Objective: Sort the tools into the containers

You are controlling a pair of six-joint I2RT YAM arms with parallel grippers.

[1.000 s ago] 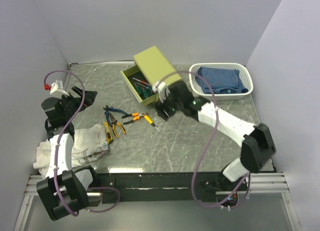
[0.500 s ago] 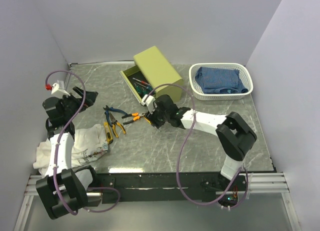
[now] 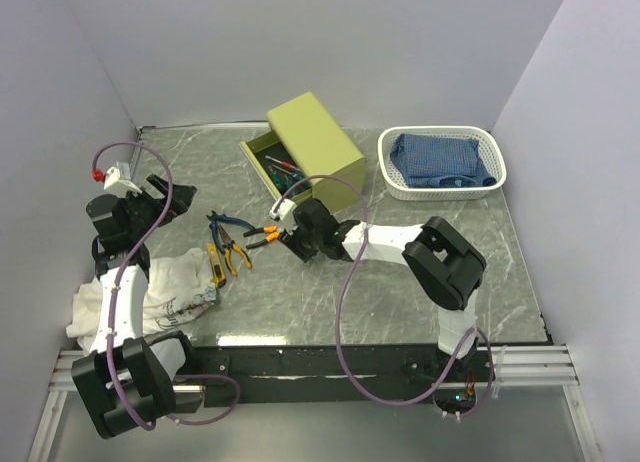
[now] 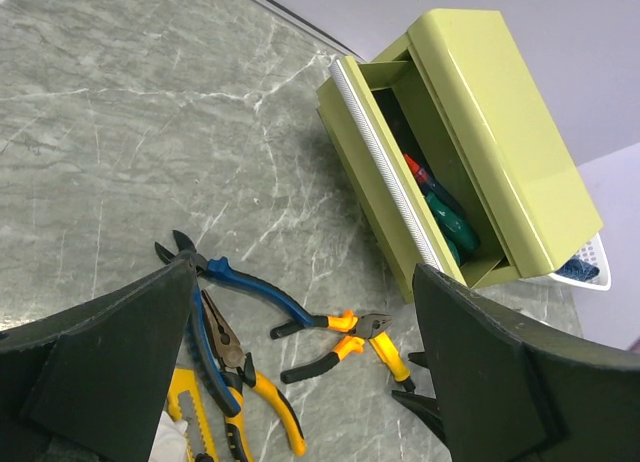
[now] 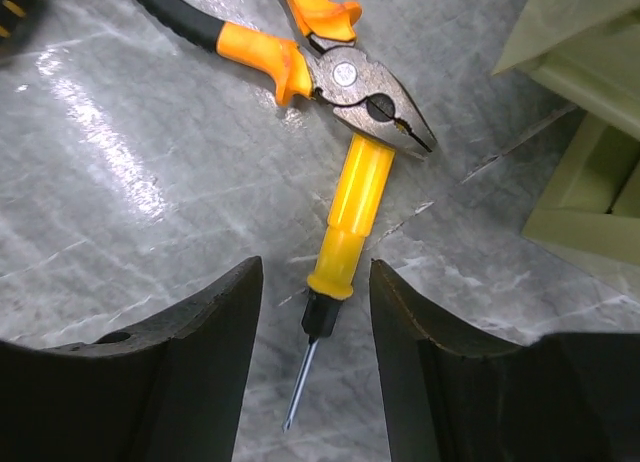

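Observation:
The olive cabinet (image 3: 318, 132) stands at the back with one drawer (image 3: 262, 169) pulled out; green and red-handled screwdrivers (image 4: 448, 214) lie in it. My right gripper (image 5: 315, 274) is open and low over the table, its jaws on either side of a yellow-handled screwdriver (image 5: 352, 217), not touching it. The gripper hides it in the top view (image 3: 296, 238). Orange-handled pliers (image 5: 300, 57) touch the screwdriver's butt. Blue-handled pliers (image 4: 255, 292), yellow-handled pliers (image 4: 250, 382) and a yellow utility knife (image 4: 185, 422) lie to the left. My left gripper (image 3: 172, 196) is open and empty, raised at the far left.
A white basket (image 3: 493, 185) holding a blue cloth stands at the back right. A crumpled white cloth (image 3: 160, 292) lies at the front left beside the knife. Walls close in the left, back and right sides.
My right arm has swung from the cabinet's drawer front leftward and down to the yellow-handled screwdriver. The left arm and the tools have not moved.

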